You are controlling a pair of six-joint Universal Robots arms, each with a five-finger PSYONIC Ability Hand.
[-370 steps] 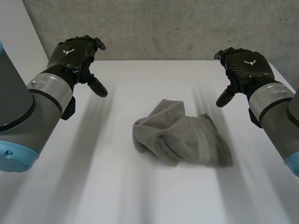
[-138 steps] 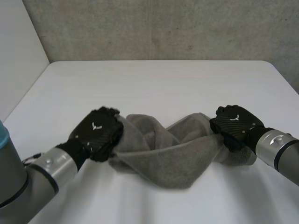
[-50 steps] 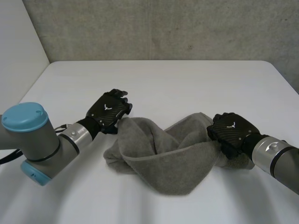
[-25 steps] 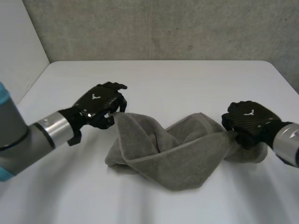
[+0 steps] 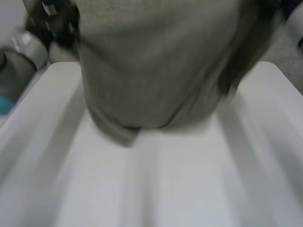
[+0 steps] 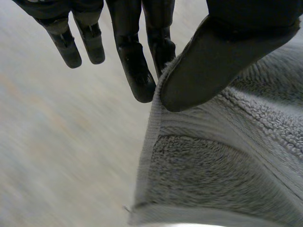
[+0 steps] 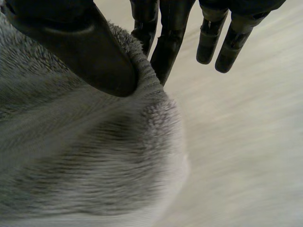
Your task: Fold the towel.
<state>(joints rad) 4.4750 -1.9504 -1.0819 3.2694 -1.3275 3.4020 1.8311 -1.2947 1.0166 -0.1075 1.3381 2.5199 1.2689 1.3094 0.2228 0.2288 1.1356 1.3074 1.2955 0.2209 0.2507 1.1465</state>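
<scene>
towel (image 5: pixel 156 71) hangs spread out over the desk (image 5: pixel 165 179)
left hand (image 6: pixel 227 56) and right hand (image 7: pixel 80 47) each pinch its edge. we judge it soft, light and floppy, so it's best held at the corners.

The grey terry towel (image 5: pixel 156 61) hangs spread wide in the air, lower edge sagging.
</scene>
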